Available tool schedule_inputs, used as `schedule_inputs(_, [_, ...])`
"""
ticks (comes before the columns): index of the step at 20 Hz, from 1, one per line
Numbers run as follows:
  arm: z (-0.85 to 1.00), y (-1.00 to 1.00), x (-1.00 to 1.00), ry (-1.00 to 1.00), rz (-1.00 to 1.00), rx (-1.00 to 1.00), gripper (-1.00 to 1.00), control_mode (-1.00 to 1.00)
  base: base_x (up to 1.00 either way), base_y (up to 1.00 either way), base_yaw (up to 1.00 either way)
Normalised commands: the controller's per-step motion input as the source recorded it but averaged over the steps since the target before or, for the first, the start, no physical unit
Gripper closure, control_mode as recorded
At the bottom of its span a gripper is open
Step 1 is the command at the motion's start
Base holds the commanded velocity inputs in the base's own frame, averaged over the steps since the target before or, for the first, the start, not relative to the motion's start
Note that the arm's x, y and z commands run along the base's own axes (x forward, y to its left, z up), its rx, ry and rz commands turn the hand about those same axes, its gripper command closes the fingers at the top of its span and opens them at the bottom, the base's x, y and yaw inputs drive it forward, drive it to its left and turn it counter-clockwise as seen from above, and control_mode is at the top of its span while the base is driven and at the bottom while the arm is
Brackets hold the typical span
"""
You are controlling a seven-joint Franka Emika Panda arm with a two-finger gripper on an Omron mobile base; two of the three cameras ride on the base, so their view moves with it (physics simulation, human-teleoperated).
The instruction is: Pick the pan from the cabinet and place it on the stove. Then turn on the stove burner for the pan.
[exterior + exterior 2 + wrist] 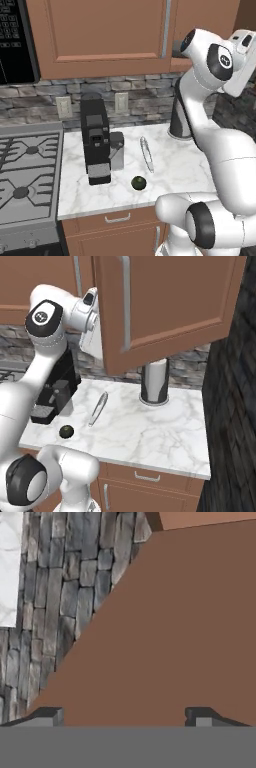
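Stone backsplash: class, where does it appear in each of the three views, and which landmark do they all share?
Left base view: the stone backsplash runs as a band across the middle, under the cabinet.
Right base view: a strip at mid-height, right of centre.
Hand view: the upper left part.
Shared landmark: the reddish-brown cabinet wood.

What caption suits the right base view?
Arm raised beside the open cabinet door, above a marble counter with coffee machine.
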Motion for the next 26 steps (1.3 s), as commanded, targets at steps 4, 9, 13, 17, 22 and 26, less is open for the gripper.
schedule_inputs(4, [0.0, -0.65, -0.4, 0.0, -0.14, 0.0, -1.0, -1.0, 0.0, 0.0, 0.0])
schedule_inputs(9, [0.0, -0.67, -0.22, 0.0, -0.12, 0.0, -1.0, -1.0, 0.0, 0.0, 0.0])
schedule_inputs(13, [-0.06, -0.51, 0.0, 0.0, -0.07, 0.0, -1.0, -1.0, 0.0, 0.0, 0.0])
schedule_inputs(17, [-0.14, -0.28, 0.06, 0.0, -0.02, 0.0, -1.0, -1.0, 0.0, 0.0, 0.0])
schedule_inputs(22, [-0.09, -0.28, 0.09, 0.0, 0.0, 0.01, -1.0, -1.0, 0.0, 0.0, 0.0])
schedule_inputs(26, [-0.01, -0.44, 0.04, 0.0, -0.04, 0.03, -1.0, -1.0, 0.0, 0.0, 0.0])
